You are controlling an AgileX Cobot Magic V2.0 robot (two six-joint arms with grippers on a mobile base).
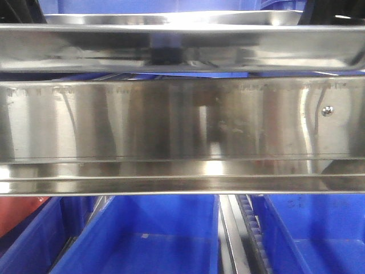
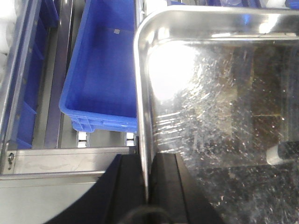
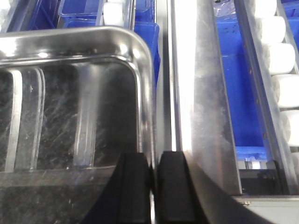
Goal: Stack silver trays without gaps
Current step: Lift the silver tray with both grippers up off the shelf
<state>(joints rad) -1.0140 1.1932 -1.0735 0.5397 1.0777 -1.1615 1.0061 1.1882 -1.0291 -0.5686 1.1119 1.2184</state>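
grip: your left gripper (image 2: 148,186) and right gripper (image 3: 153,186) each pinch the silver tray (image 2: 210,107) rim | around you: steel rail (image 1: 171,125) (one screw (image 1: 327,111)) over blue bins (image 1: 142,240)

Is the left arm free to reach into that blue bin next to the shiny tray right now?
Probably not yet. The left gripper is shut on the rim of the silver tray. The blue bin lies open beside the tray, nothing covering it, but the arm would have to let go first.
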